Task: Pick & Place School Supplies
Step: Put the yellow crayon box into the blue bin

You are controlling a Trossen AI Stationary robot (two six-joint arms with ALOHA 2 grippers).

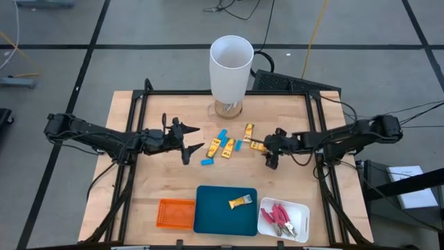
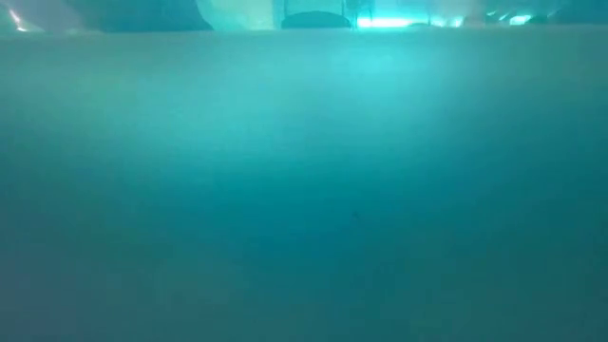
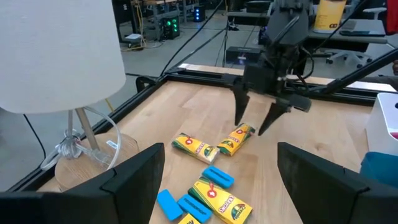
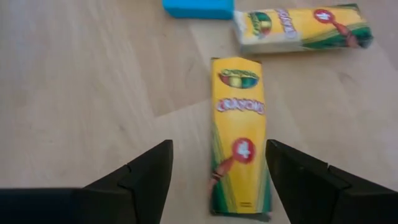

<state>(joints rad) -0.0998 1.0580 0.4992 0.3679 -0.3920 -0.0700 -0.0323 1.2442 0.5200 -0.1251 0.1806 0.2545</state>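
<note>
the right tool (image 4: 214,180) is spread, with one yellow crayon box (image 4: 239,134) lying flat between its fingers on the tabletop (image 4: 81,93); the left tool (image 1: 192,138), also spread, waits beside the blue blocks (image 1: 222,136).

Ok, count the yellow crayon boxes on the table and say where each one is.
5. Four lie loose mid-table: one behind the rest, one at the right gripper, two among the blue blocks. The fifth lies in the teal tray. None appears hidden.
</note>
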